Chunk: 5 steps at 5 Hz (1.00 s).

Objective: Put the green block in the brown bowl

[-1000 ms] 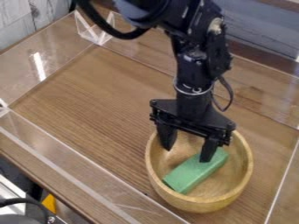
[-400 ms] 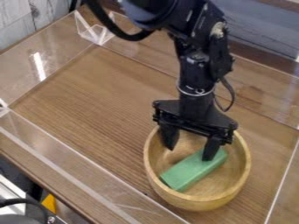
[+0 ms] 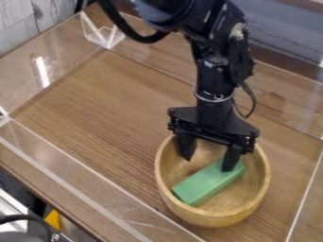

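Observation:
The green block (image 3: 203, 186) lies flat inside the brown bowl (image 3: 169, 193), slanted from lower left to upper right. My gripper (image 3: 210, 157) points straight down into the bowl just above the block's far end. Its two black fingers stand apart, open, the right one over the block's upper end and the left one off to its left. Nothing is pinched between them. The black arm (image 3: 214, 57) rises from the gripper toward the top of the picture.
The bowl sits on a wooden tabletop (image 3: 101, 104) ringed by low clear acrylic walls (image 3: 51, 47). A clear bracket (image 3: 98, 36) stands at the far left edge. The table's near edge runs along the lower left.
None beyond a slight shift of the gripper to the right; the block rests in the bowl as before.

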Available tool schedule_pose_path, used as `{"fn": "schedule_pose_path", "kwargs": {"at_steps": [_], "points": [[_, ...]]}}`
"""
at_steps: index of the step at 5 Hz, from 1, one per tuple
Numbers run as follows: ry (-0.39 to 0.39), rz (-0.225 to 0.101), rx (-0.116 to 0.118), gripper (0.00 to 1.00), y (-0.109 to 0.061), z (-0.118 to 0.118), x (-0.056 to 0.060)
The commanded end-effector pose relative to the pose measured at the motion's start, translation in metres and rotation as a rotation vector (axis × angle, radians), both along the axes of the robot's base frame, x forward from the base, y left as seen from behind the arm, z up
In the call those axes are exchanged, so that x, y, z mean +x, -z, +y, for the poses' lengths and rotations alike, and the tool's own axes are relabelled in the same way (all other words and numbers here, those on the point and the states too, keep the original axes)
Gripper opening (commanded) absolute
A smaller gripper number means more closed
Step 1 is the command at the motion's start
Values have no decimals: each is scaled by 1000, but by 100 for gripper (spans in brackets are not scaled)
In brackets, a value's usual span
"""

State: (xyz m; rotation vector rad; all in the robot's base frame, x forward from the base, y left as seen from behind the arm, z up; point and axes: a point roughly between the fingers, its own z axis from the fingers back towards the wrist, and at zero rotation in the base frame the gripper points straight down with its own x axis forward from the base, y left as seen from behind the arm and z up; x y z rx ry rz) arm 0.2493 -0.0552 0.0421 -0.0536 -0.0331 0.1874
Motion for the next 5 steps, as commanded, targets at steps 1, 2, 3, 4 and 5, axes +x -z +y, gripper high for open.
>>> {"fn": "schedule_pose_path", "kwargs": {"at_steps": [1,2,3,4,5], "points": [[-24,-32,6,100,-3,6,10],[-33,-33,9,0,-1,6,12],[-35,-34,10,0,-2,7,13],[-35,-34,8,0,-5,6,14],[-36,-34,4,0,-8,4,15]]}}
